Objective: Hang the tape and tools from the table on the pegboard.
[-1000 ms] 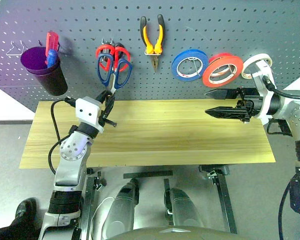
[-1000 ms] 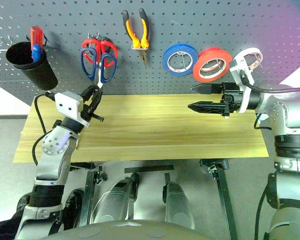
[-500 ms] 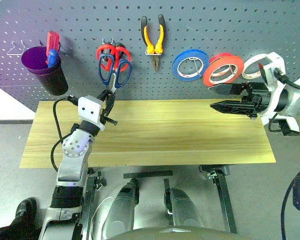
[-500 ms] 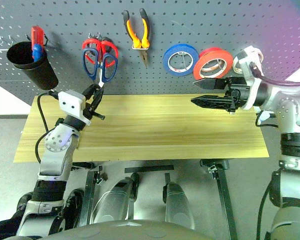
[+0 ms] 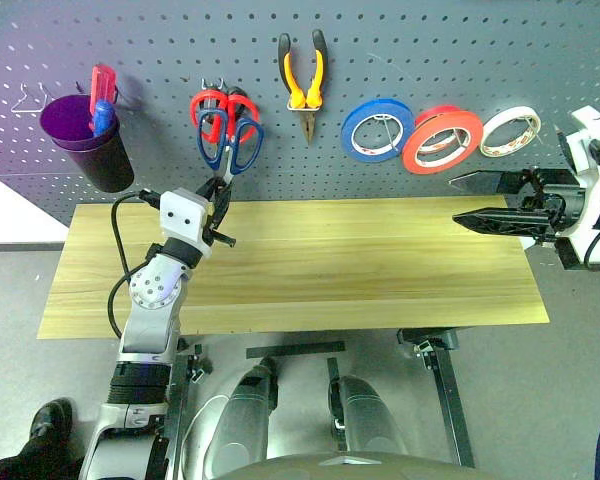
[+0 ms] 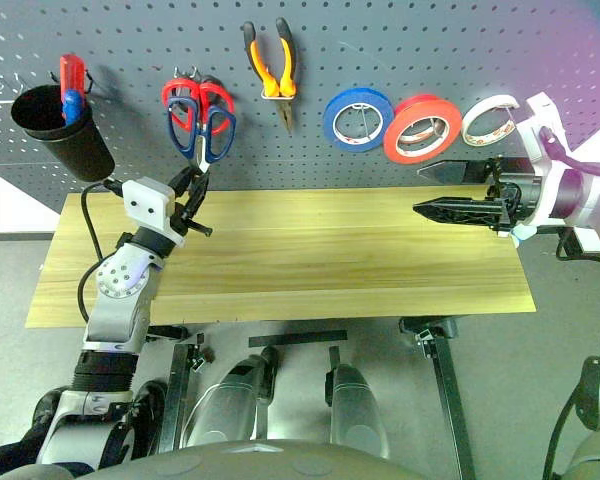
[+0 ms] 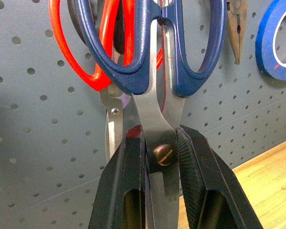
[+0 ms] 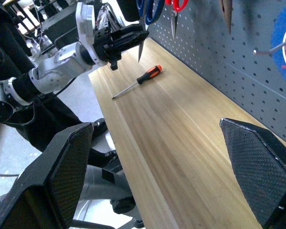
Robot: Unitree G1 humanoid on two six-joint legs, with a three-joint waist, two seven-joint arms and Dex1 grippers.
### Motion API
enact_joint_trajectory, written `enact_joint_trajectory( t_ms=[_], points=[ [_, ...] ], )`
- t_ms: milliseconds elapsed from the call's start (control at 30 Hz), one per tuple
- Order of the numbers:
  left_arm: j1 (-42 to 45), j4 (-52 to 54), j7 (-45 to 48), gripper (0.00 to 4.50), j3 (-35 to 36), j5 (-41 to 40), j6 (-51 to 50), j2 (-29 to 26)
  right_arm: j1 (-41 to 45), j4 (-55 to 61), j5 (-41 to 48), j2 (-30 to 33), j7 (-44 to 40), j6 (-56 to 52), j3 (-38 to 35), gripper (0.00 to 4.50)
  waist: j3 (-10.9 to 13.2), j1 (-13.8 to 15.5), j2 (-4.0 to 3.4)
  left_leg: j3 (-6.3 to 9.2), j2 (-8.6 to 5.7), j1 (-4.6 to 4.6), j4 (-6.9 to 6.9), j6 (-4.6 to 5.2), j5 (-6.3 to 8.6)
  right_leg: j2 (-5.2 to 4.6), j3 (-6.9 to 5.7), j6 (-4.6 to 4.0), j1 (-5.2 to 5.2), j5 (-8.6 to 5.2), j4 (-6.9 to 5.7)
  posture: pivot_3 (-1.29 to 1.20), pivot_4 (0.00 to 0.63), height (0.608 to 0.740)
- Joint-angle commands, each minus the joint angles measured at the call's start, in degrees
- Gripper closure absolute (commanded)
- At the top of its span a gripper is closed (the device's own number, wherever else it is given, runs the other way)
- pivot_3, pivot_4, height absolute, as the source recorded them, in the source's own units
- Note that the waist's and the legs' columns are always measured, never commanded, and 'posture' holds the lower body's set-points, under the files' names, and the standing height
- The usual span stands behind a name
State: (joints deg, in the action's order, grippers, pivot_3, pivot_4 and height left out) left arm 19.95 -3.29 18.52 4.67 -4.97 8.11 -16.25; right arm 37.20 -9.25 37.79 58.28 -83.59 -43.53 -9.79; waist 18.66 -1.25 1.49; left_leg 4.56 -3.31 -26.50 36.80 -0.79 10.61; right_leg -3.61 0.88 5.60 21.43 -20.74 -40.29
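Your left gripper (image 7: 157, 167) is clamped on the blades of the dark-handled scissors (image 5: 230, 150), pinching them right at the pivot screw, with the blue-black handle loops up against the pegboard (image 5: 400, 40) and overlapping the red-handled scissors (image 5: 210, 105) that hang there. From the pictures you cannot tell whether the loops sit on a hook or merely rest against the panel. Your right gripper (image 5: 480, 198) hangs over the right end of the table (image 5: 380, 270) with its two fingers spread wide and nothing between them, pointing toward your left, just below the rings of tape. The orange-red tape (image 5: 442, 140) hangs on the board between the blue ring (image 5: 378, 128) and the white ring (image 5: 510, 130), overlapping the blue one's edge. The pliers (image 5: 306, 80) hang nose down near the top middle of the board. In your right wrist view, the screwdriver (image 8: 138, 81) lies flat on the wood at the far end, close to the board and just beside your left gripper. A dark cup (image 5: 85, 140) holding a red item hangs at the board's left end.
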Motion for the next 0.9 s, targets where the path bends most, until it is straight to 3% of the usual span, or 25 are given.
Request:
enact_joint_trajectory(
  t_ms=[33,267,500,900],
  points=[
    [1.0,-0.4,-0.4,3.87,-0.1,0.6,1.8,-0.1,0.0,0.9,0.7,1.2,0.0,0.4,-2.1,0.0,0.0,0.0,-0.01,0.0,0.0,0.0,0.04,0.02,0.01,0.0,0.0,0.01,-0.01,0.0,0.0,-0.1,0.24,0.74],
    [6.1,-8.8,-0.3,3.87,0.7,1.1,4.4,-0.8,0.0,1.5,1.0,0.2,1.4,0.0,-1.7,0.0,0.0,0.1,-0.07,-0.01,0.0,0.0,0.2,0.06,0.04,0.0,0.0,0.1,-0.09,0.05,-0.01,-0.11,0.24,0.74],
    [6.4,-10.6,2.3,3.87,-0.5,-0.2,4.7,0.1,-0.7,2.2,1.2,0.3,2.1,-0.2,-1.8,0.0,-0.1,-0.1,-0.13,-0.04,0.0,-0.01,0.21,0.03,0.02,0.0,0.01,0.11,-0.07,0.06,-0.02,-0.11,0.242,0.74],
    [6.5,-11.1,2.0,0.03,0.9,-0.3,5.3,-0.5,-0.8,2.5,1.1,-0.1,2.5,0.1,-1.1,0.0,-0.1,-0.8,-0.22,-0.04,0.0,-0.02,0.24,0.11,0.07,-0.01,0.01,0.13,-0.09,0.07,-0.02,-0.11,0.25,0.74]
  ],
)
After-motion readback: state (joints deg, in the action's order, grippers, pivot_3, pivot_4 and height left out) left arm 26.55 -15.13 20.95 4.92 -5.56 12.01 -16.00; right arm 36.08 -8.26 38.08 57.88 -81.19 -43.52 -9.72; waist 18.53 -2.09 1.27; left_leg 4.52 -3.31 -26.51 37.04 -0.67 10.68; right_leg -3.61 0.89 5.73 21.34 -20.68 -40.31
